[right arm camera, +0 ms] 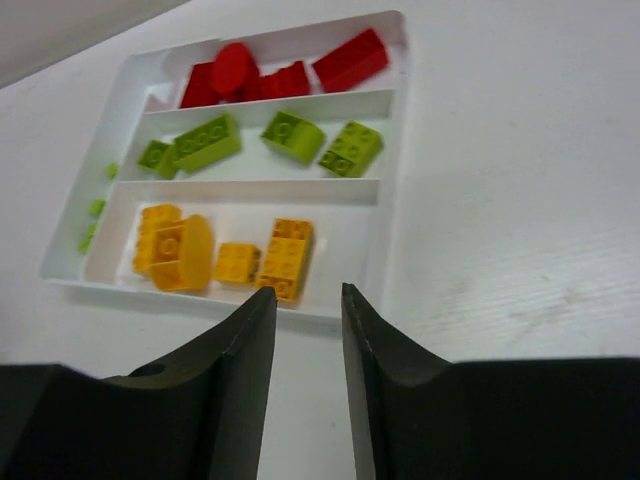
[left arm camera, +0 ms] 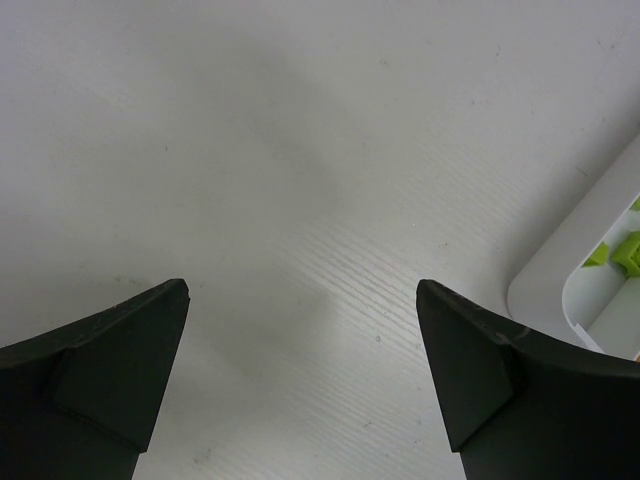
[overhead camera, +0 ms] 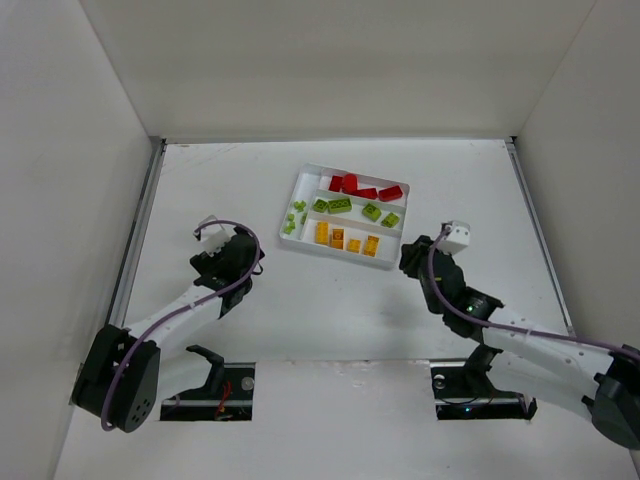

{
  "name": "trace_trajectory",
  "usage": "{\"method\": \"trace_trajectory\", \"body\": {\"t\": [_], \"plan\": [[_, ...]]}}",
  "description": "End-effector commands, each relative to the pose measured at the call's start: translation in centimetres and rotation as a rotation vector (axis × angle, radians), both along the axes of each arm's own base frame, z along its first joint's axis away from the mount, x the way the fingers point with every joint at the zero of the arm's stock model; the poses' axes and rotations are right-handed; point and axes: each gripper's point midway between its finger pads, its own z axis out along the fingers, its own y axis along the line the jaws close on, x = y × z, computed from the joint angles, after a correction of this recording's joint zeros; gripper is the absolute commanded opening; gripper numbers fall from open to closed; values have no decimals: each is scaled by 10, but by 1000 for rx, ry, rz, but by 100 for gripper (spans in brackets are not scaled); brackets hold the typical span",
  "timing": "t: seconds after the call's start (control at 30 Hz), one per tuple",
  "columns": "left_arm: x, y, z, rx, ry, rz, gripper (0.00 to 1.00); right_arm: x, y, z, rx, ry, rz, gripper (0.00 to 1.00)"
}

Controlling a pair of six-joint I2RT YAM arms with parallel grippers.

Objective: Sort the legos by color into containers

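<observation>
The white tray (overhead camera: 300,185) lies at the table's middle back. Its containers hold red legos (overhead camera: 362,187) in the far slot, lime green legos (overhead camera: 340,206) in the middle slot and yellow-orange legos (overhead camera: 345,240) in the near slot. Tiny green legos (overhead camera: 293,220) sit in the narrow end slot. My right gripper (right arm camera: 308,292) hovers just short of the tray's near wall (right arm camera: 395,150), by the yellow legos (right arm camera: 285,255), its jaws a narrow gap apart with nothing between them. My left gripper (left arm camera: 302,285) stands wide open over bare table, left of the tray corner (left arm camera: 560,270).
White walls enclose the table on three sides. Both arm bases and their cables sit at the near edge. A white camera block (overhead camera: 457,236) rides on the right wrist. A green lego (left arm camera: 625,250) shows at the edge of the left wrist view.
</observation>
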Motion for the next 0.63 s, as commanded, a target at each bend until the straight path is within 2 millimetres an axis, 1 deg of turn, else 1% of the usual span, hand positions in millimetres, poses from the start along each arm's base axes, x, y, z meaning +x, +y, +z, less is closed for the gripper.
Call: {"method": "trace_trajectory", "body": {"t": [0.0, 0.07, 0.17, 0.3, 0.4, 0.5, 0.6], "plan": [[8, -3, 15, 5, -36, 1, 100, -2, -25, -11, 61, 11, -106, 45], [9, 1, 13, 26, -18, 5, 100, -3, -20, -19, 85, 35, -92, 57], [11, 9, 9, 36, 8, 18, 100, -2, -14, -33, 76, 65, -90, 65], [14, 5, 7, 47, 5, -1, 100, -4, -3, -44, 39, 77, -72, 68], [17, 0, 6, 64, 4, -28, 100, -6, -4, -48, 26, 70, -70, 68], [20, -5, 4, 77, 19, -43, 100, -9, -5, -49, 50, 54, -62, 69], [21, -5, 0, 81, 37, -33, 100, -12, -5, -45, 76, 40, -47, 69]]}}
